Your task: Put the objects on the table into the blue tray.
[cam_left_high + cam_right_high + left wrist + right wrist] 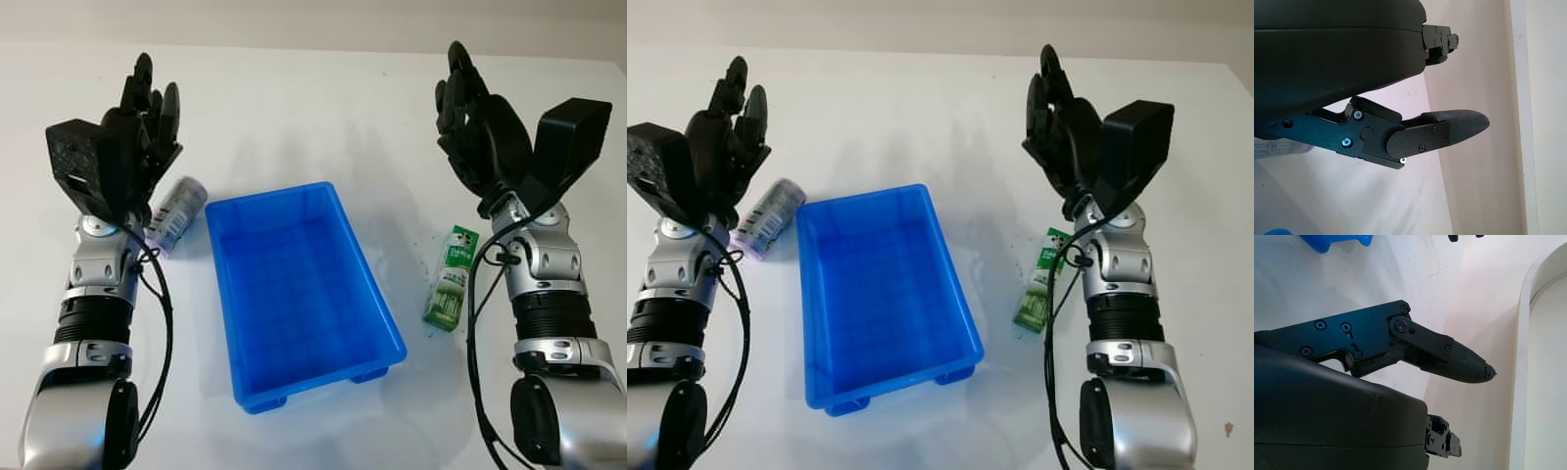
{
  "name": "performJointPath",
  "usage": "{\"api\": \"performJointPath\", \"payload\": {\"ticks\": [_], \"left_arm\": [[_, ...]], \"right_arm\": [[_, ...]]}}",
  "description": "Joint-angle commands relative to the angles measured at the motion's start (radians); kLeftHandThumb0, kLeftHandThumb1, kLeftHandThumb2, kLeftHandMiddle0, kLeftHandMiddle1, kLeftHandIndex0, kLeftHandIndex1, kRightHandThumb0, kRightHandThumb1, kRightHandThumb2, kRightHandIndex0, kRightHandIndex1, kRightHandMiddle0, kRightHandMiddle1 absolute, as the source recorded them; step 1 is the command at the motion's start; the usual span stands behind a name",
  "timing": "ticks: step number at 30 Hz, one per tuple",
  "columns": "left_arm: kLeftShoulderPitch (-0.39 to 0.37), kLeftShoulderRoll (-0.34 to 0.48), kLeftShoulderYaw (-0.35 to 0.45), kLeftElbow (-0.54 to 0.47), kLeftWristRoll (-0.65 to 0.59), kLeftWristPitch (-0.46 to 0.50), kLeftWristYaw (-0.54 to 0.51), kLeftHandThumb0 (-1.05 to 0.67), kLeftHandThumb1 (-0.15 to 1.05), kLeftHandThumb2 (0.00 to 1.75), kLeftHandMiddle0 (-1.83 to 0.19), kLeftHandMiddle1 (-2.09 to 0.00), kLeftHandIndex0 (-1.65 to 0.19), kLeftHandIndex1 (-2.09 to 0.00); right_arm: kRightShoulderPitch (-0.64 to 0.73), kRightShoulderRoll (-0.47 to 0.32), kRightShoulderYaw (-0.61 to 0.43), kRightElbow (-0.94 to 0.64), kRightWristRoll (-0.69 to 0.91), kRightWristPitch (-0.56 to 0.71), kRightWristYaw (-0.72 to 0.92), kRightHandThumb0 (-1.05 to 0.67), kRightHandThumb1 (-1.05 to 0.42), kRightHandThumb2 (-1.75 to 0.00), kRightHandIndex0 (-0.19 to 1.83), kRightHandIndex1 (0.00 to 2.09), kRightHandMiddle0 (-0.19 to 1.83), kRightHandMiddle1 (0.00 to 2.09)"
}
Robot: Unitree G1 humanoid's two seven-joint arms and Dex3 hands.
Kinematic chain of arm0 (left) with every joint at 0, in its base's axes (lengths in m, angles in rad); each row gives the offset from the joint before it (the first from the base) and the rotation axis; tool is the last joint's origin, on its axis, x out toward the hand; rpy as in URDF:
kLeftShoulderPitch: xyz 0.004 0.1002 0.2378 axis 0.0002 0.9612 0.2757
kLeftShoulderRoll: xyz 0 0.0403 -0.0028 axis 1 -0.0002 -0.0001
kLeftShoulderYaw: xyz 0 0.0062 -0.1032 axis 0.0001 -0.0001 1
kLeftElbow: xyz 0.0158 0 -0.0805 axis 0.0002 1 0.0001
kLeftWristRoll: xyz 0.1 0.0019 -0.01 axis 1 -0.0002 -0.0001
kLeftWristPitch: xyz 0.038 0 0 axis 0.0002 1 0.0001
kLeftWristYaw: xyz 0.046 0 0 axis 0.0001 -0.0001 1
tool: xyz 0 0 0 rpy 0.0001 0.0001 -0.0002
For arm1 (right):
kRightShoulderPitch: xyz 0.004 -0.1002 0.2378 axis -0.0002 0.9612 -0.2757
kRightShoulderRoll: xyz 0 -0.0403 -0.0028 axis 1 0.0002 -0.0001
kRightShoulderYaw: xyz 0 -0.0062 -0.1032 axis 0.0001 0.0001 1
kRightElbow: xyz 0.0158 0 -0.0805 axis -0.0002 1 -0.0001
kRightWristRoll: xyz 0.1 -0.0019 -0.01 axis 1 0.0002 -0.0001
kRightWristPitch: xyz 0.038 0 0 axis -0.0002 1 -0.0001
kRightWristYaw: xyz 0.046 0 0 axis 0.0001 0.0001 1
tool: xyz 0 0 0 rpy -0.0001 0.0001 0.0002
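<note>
Empty blue plastic tray (pixel 294 294) at desk (pixel 313 108) centre. Lilac-capped cylindrical can (pixel 176 213) lies just left of it, under the raised, empty left hand (pixel 137 127); green rectangular carton (pixel 451 278) lies right, long axis near-to-far, beside the right hand (pixel 480 117) (also open, raised).

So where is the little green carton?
The green carton lies on the white table, right of the blue tray and apart from it, close beside the right arm's wrist, below the open right hand.
</note>
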Motion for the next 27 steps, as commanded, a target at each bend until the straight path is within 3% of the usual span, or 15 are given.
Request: {"api": "performJointPath", "payload": {"ticks": [1,11,15,17,18,20,22,24,27], "left_arm": [[-0.008,0.005,0.001,-0.014,-0.002,-0.001,0.000,-0.66,1.05,0.59,0.08,-0.05,0.08,-0.06],[-0.040,0.005,-0.009,0.038,0.011,-0.021,0.002,-0.67,1.05,0.60,0.07,-0.05,0.07,-0.06],[-0.029,0.003,-0.008,0.022,0.011,-0.025,0.005,-0.66,1.05,0.60,0.08,-0.05,0.08,-0.05],[-0.020,0.004,-0.007,0.005,0.010,-0.017,0.011,-0.66,1.05,0.59,0.07,-0.06,0.07,-0.06],[-0.017,0.004,-0.006,-0.002,0.010,-0.014,0.014,-0.66,1.05,0.59,0.07,-0.05,0.07,-0.06],[-0.012,0.006,-0.004,-0.013,0.009,-0.005,0.018,-0.65,1.05,0.60,0.07,-0.05,0.07,-0.05],[-0.008,0.011,-0.002,-0.017,0.009,0.000,0.018,-0.64,1.05,0.62,0.08,-0.05,0.08,-0.05],[-0.008,0.016,0.002,-0.009,0.007,-0.007,0.015,-0.63,1.05,0.63,0.09,-0.05,0.09,-0.05],[-0.015,0.015,0.008,0.011,0.001,-0.013,0.013,-0.64,1.05,0.61,0.08,-0.05,0.07,-0.06]], "right_arm": [[-0.003,-0.006,-0.002,-0.010,0.001,-0.006,0.001,-0.72,-1.05,-0.80,-0.19,0.00,-0.19,0.00],[-0.030,-0.018,-0.017,0.036,0.032,0.015,0.049,-0.69,-1.05,-0.74,-0.19,0.00,-0.19,0.00],[-0.013,-0.093,0.025,-0.034,-0.041,0.001,0.069,-0.50,-1.05,-0.41,-0.15,0.03,-0.13,0.04],[-0.008,-0.149,0.048,-0.069,-0.078,-0.027,0.119,-0.38,-1.04,-0.17,0.05,0.14,0.00,0.29],[-0.004,-0.182,0.058,-0.085,-0.093,-0.042,0.154,-0.34,-1.03,-0.12,0.10,0.17,-0.09,0.56],[0.009,-0.251,0.080,-0.131,-0.133,-0.060,0.211,-0.29,-0.98,-0.05,0.17,0.22,-0.13,0.80],[0.026,-0.326,0.107,-0.181,-0.189,-0.096,0.262,-0.25,-0.93,-0.05,0.22,0.22,-0.01,0.65],[0.049,-0.397,0.131,-0.214,-0.254,-0.184,0.298,-0.19,-0.85,-0.05,0.31,0.20,0.20,0.37],[0.075,-0.497,0.173,-0.235,-0.362,-0.369,0.329,-0.27,-0.76,-0.05,0.42,0.18,0.42,0.19]]}}
